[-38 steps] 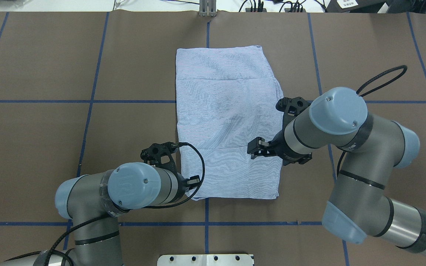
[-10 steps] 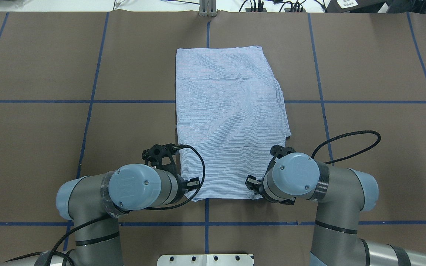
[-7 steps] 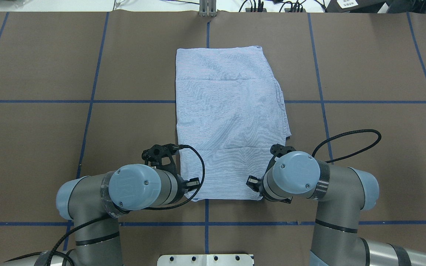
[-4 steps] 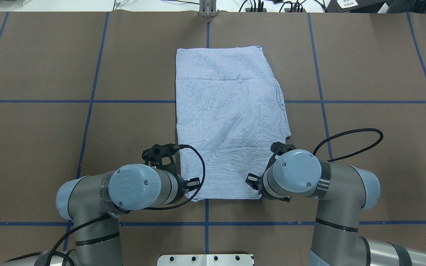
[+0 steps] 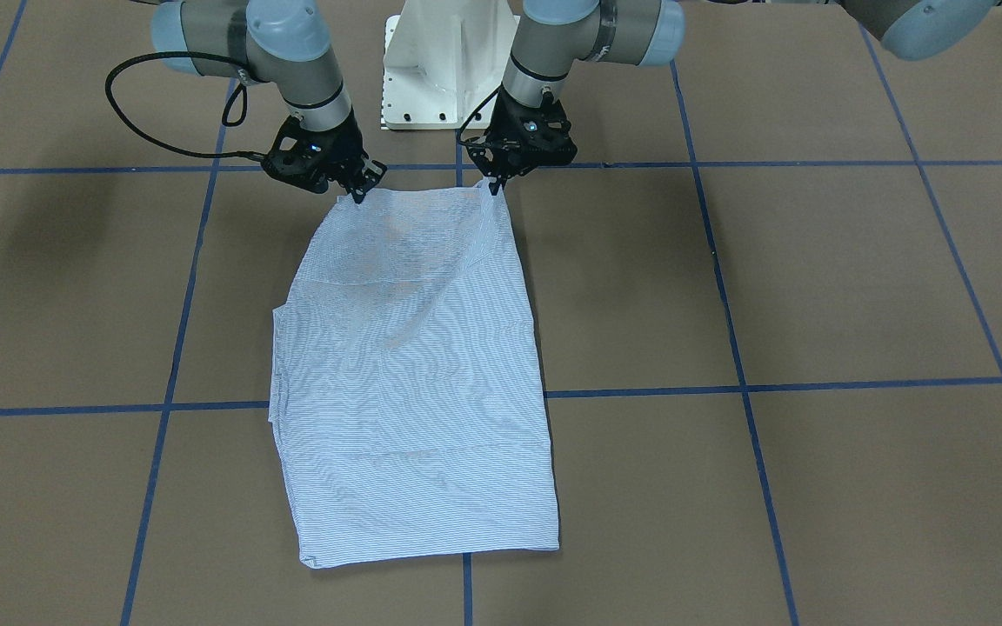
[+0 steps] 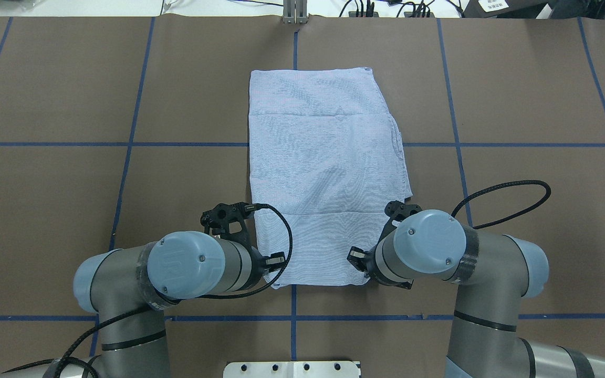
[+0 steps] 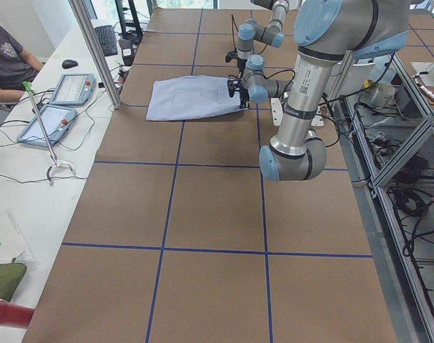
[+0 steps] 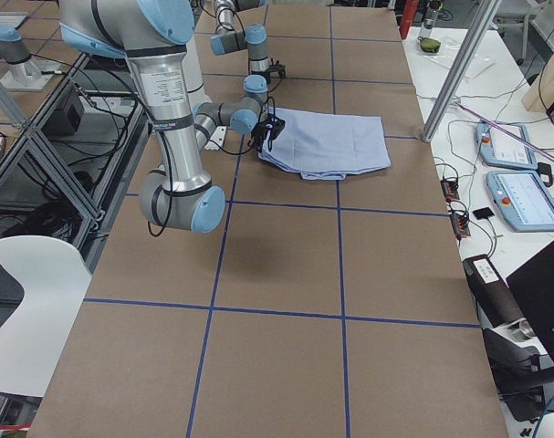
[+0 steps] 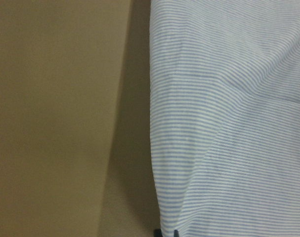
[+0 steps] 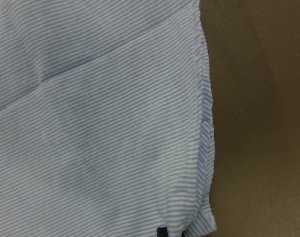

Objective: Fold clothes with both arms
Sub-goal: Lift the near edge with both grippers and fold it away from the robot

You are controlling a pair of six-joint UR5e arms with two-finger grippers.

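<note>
1. The right arm (image 6: 428,249) had swung off the shirt's 3 o'clock edge and settled at its 5 o'clock corner, matching the left arm (image 6: 189,265) at the 7 o'clock corner
2. The shirt (image 6: 329,173) lay folded into a long panel at the middle of the table (image 6: 518,79), running from 12 to 6 o'clock in the overhead view
3. The left gripper (image 5: 494,185) and the right gripper (image 5: 355,193) each had their fingers pinched on a near corner, and that hem looked slightly raised
4. That probably meant the hem was ready to be pulled toward 6 o'clock, dragging the shirt nearer the robot
5. Count: one shirt, two arms, two grippers, one table
</note>
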